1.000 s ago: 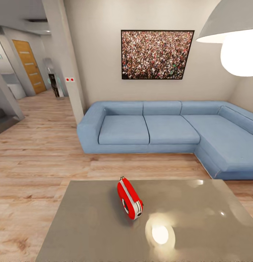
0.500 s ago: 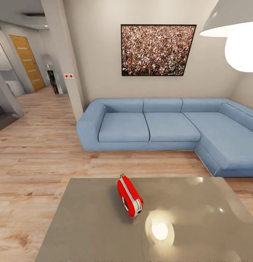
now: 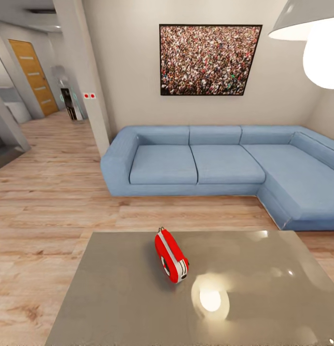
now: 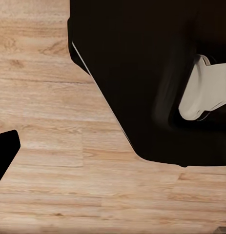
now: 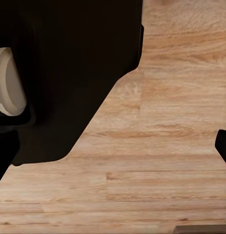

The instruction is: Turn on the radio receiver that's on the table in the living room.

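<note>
Both wrist views catch dark robot body (image 4: 156,73) — each gripper's fingers unseen, state unclear.

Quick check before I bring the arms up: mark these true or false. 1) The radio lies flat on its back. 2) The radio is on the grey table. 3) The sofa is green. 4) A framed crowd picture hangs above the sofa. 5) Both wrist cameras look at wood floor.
1) False: the radio receiver stands on its edge.
2) True: it rests on the table.
3) False: the sofa is light blue.
4) True: the picture hangs on the wall above it.
5) True: plank floor fills much of both.
</note>
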You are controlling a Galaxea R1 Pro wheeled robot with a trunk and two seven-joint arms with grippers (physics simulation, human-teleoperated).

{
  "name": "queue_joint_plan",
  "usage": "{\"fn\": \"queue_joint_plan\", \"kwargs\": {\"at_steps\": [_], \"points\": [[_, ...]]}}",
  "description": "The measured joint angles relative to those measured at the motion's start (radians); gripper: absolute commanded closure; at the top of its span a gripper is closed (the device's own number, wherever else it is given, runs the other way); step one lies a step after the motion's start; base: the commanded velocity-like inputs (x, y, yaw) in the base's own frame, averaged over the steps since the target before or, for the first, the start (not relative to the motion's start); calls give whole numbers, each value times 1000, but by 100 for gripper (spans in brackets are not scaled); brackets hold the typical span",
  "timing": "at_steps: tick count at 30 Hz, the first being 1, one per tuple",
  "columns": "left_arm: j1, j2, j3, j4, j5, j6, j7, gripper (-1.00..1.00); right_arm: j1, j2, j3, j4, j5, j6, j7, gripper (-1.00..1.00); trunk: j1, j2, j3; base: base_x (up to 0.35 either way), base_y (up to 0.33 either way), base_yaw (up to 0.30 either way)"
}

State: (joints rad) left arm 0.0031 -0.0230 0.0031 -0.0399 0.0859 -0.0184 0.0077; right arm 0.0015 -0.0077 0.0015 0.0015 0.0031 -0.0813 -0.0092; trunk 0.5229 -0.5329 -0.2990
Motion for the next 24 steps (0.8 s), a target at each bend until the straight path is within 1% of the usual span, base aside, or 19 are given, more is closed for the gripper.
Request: {"fn": "queue_joint_plan", "kwargs": {"at_steps": [24], "points": [[0,0,0,-1,0,0,0,-100,0,0,-1,0,0,1,0,-100,0,0,-39,0,0,0]]}}
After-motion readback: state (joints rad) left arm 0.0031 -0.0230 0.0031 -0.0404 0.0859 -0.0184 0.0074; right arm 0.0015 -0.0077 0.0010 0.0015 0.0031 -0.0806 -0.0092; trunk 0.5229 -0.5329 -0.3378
